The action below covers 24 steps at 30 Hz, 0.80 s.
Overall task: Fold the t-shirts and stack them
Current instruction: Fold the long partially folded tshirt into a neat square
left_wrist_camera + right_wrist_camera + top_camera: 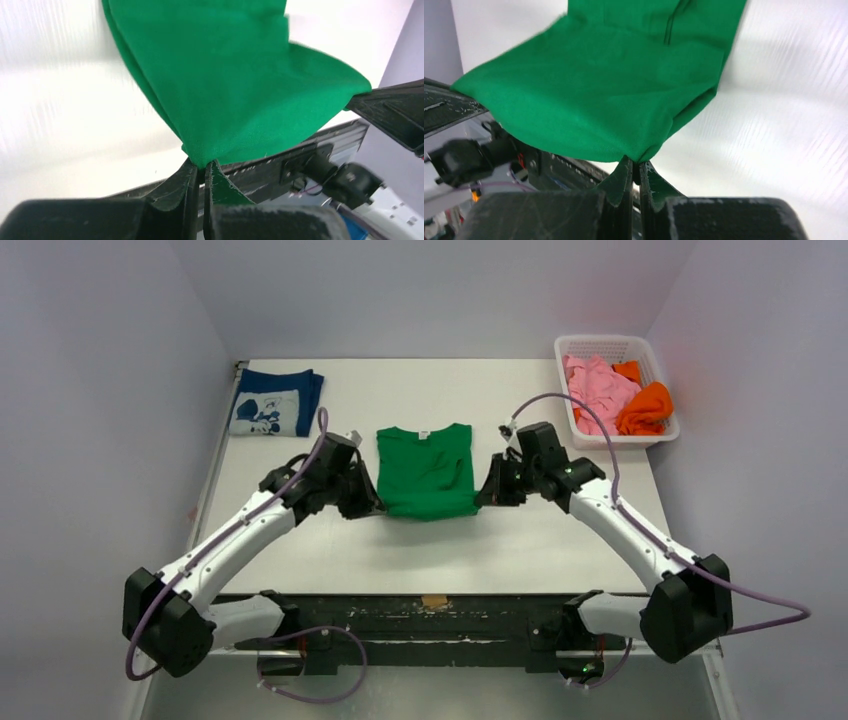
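A bright green t-shirt (427,470) lies mid-table, collar toward the far side, its near hem lifted off the surface. My left gripper (374,508) is shut on the hem's left corner, and the cloth (235,80) fans out from the pinched tips (203,167). My right gripper (482,498) is shut on the right corner, green cloth (609,90) stretching away from its tips (636,164). A navy blue t-shirt (273,403) with a white cartoon print lies folded at the far left. Pink (598,385) and orange (646,407) t-shirts sit crumpled in a basket.
The white mesh basket (606,344) stands at the far right corner of the white table (480,540). A black rail (430,615) carrying both arm bases runs along the near edge. Grey walls close in left, right and behind.
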Motion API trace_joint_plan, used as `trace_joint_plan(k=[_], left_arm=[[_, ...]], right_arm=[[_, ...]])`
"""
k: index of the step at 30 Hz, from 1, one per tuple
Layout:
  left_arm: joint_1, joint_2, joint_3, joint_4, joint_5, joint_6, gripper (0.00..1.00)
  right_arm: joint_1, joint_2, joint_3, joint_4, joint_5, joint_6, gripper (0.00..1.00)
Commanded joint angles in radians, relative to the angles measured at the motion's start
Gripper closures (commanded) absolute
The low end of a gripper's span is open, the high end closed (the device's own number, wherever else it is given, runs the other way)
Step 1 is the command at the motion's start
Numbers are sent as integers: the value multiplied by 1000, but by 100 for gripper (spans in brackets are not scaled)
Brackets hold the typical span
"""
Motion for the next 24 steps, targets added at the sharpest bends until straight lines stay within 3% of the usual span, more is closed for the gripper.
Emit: trace_joint_plan(k=[1,5,9,24], left_arm=[[117,126,164,60,17,84,100],[172,276,346,7,-30,166,100],[216,426,515,-32,-43,206,100],[312,861,889,-55,52,247,100]], right_arm=[[-85,104,124,128,7,14,100],[-131,236,221,211,-21,34,100],[-162,364,356,183,-20,18,100],[-226,735,718,137,-5,-2,100]])
